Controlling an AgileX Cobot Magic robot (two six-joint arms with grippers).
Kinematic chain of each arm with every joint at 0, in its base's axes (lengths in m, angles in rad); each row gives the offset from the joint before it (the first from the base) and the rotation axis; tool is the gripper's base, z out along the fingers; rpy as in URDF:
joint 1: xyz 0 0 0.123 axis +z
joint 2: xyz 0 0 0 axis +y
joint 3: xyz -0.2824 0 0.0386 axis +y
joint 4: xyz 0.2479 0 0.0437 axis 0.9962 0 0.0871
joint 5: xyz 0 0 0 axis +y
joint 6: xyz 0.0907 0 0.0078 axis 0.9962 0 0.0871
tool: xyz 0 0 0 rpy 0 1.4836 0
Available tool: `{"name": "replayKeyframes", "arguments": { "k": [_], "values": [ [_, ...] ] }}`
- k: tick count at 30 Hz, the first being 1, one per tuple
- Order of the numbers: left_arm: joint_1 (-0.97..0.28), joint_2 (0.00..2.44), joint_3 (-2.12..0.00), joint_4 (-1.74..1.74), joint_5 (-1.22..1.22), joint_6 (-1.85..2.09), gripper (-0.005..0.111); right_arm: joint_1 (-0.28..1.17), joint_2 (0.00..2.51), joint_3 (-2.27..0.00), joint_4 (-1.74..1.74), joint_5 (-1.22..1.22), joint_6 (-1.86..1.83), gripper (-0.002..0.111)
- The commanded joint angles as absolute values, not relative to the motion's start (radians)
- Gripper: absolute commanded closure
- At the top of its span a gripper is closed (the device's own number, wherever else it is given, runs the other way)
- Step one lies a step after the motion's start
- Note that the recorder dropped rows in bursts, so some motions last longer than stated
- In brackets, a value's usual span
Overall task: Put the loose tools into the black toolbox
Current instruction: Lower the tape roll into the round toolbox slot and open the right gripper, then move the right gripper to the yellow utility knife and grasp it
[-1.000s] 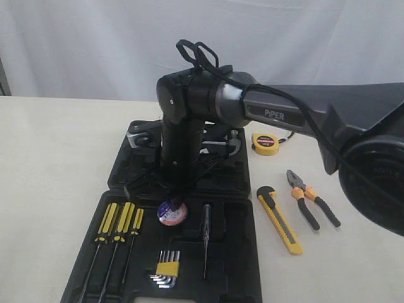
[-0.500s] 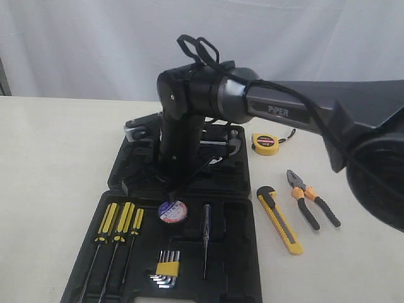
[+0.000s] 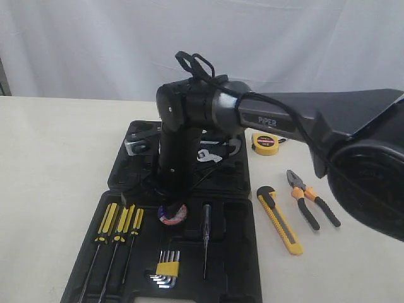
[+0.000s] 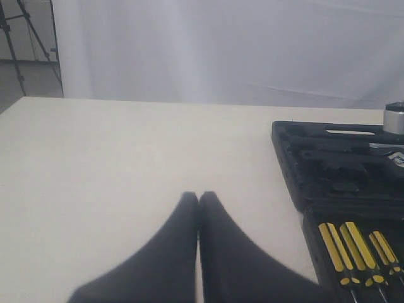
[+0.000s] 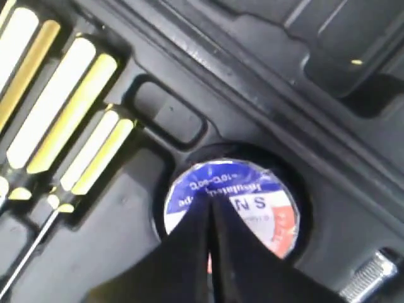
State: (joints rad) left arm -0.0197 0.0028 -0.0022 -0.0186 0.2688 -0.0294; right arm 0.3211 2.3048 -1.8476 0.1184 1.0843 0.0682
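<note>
The black toolbox (image 3: 235,268) lies open in two halves. The tape roll (image 3: 173,216) with its white-blue label (image 5: 259,192) sits in a round recess of the near half. My right gripper (image 3: 170,206) points down over it, shut, tips (image 5: 211,203) on the label's middle with nothing between them. On the table to the right of the box lie the yellow tape measure (image 3: 265,143), the yellow-black utility knife (image 3: 279,219) and the orange-black pliers (image 3: 310,197). My left gripper (image 4: 199,196) is shut and empty over bare table, left of the toolbox (image 4: 297,167).
Yellow-handled screwdrivers (image 3: 118,222) and a hex key set (image 3: 166,265) fill recesses of the near half, beside a thin tester screwdriver (image 3: 206,240). A silver hammer head (image 3: 136,146) and a wrench (image 3: 208,155) lie in the far half. White curtain stands behind the table.
Half a second ago the whole roll showed below the right gripper's tips; the gripper has since come down over its upper part and the arm has shifted slightly left. The roll has not moved.
</note>
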Motion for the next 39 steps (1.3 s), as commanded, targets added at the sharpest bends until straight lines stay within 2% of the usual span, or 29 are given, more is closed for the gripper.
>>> {"name": "replayKeyframes", "arguments": {
  "k": [1,11,18,28,39],
  "values": [
    [-0.022,0.000,0.000,-0.021,0.269,-0.030,0.107,0.317,2.219,-1.849,0.113,1.099,0.059,0.108],
    [-0.022,0.000,0.000,-0.021,0.269,-0.030,0.107,0.240,1.979,-1.845,0.110,1.221,0.016,0.108],
    [-0.022,0.000,0.000,-0.021,0.269,-0.030,0.107,0.164,1.761,-1.565,0.110,1.221,0.000,0.108],
    [-0.022,0.000,0.000,-0.021,0.269,-0.030,0.107,0.017,1.452,-1.059,0.106,0.990,-0.016,0.108],
    [-0.022,0.000,0.000,-0.021,0.269,-0.030,0.107,-0.028,1.411,-0.915,0.141,0.948,-0.016,0.108]
  ]
}}
